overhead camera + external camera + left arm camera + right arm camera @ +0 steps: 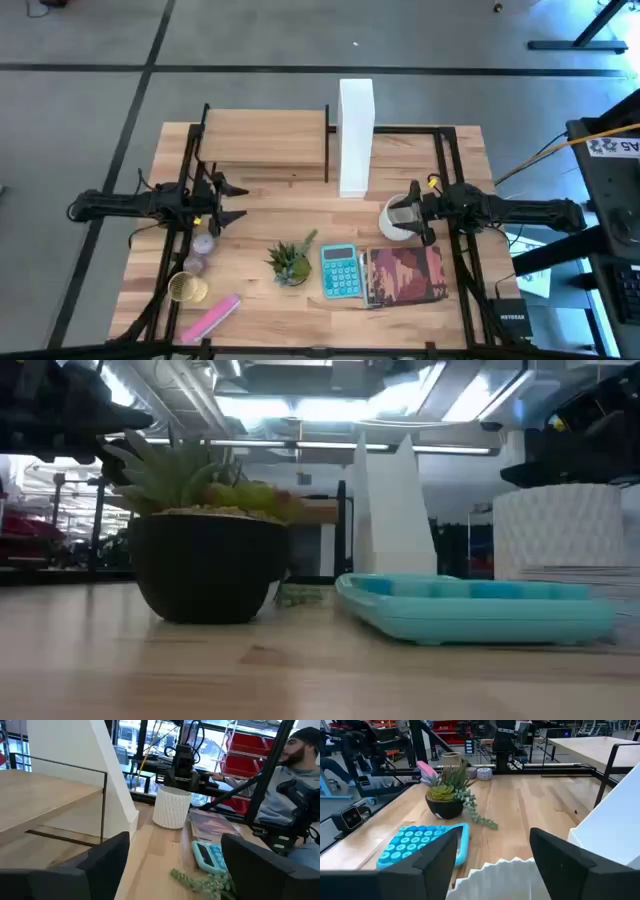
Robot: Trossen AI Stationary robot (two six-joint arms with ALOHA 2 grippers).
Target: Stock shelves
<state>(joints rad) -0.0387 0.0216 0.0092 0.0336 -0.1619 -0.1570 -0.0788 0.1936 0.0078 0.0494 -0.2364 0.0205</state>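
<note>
The shelves (265,140) stand at the table's far left on thin black posts, with nothing on the light-wood board (45,795). A white ribbed pot (393,220) stands right of the table's middle. My right gripper (408,215) is open just over it, and its fingers (440,865) flank the pot's rim (500,875). My left gripper (235,202) hangs open in front of the shelves with nothing between its fingers (95,865).
A tall white file box (356,135) stands beside the shelves. Along the near side lie a potted succulent (290,262), a teal calculator (340,272), a book (405,275), a pink object (210,318), a gold cup (187,288) and small purple pieces (200,245). A person (295,785) sits beyond the table's right edge.
</note>
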